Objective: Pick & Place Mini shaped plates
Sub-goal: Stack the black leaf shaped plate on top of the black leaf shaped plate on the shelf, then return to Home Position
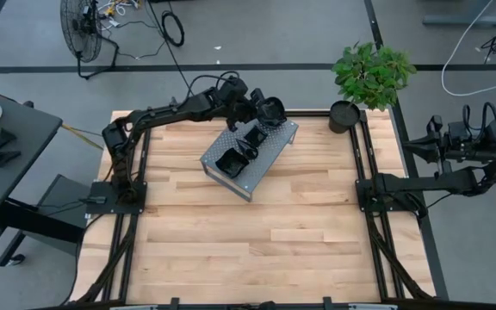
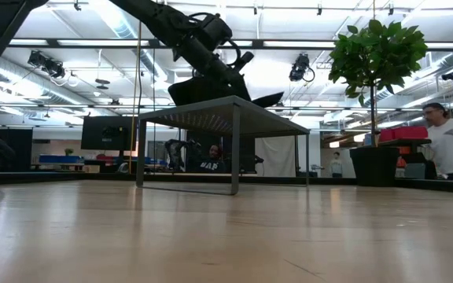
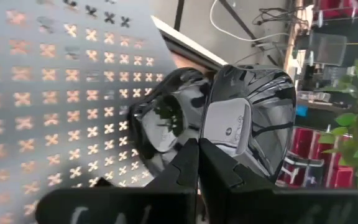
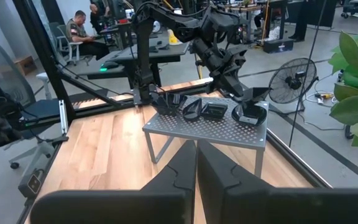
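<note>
A grey perforated metal stand [image 1: 250,176] sits on the far half of the wooden table. At least three glossy black mini shaped plates [image 1: 231,162] [image 1: 252,138] rest on its top. My left gripper [image 3: 197,155] is over the stand's far corner, shut on another black plate [image 3: 253,106], which also shows in the right wrist view [image 4: 252,114]. Another plate [image 3: 166,118] lies close to it. My right gripper [image 4: 196,163] is shut and holds nothing. It waits beyond the table's right edge [image 1: 416,146]. My left gripper pinches the plate's rim [image 3: 215,144] between its two fingers, which slant down from the table's left. The plate's hollow side faces the wrist camera. The plate is at the stand's far corner [image 4: 263,124], and I cannot tell whether its underside touches the stand's top.
A round black plant pot [image 1: 344,116] with a green plant [image 1: 373,73] stands at the table's far right corner. The near half of the table [image 1: 257,250] is bare wood. A person [image 2: 451,145] stands beyond the table in the low view.
</note>
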Controlling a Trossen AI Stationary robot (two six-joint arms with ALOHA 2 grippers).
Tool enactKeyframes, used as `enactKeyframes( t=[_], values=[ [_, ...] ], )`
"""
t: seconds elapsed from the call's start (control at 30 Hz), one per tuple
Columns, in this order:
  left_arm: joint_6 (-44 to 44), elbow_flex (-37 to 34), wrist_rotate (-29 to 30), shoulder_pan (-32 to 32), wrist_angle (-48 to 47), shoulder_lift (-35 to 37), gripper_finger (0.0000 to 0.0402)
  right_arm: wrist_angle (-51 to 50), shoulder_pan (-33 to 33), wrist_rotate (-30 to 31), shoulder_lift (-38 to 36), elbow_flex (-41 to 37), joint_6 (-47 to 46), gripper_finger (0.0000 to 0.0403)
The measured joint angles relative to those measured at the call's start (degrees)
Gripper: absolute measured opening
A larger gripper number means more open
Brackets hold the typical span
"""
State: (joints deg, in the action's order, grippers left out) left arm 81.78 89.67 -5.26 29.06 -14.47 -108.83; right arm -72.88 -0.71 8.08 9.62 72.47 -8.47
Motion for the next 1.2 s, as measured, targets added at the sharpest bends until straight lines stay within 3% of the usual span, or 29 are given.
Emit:
enactKeyframes(
  t=[0.47, 0.93, 1.2],
  values=[
    [-0.13, 0.0, 0.61, -0.13, -0.55, 0.06, 0.0015, 0.0, 0.0, 0.01, 0.0, 0.02, 0.0, 0.002],
    [-0.05, 0.0, 0.36, -0.35, -0.68, 0.06, 0.0096, 0.02, 0.0, 0.0, 0.0, 0.02, -0.01, 0.002],
    [-1.28, 0.0, -2.03, -0.37, -0.26, 0.71, 0.0112, 0.01, 0.0, 0.01, 0.0, 0.02, -0.01, 0.002]
  ],
)
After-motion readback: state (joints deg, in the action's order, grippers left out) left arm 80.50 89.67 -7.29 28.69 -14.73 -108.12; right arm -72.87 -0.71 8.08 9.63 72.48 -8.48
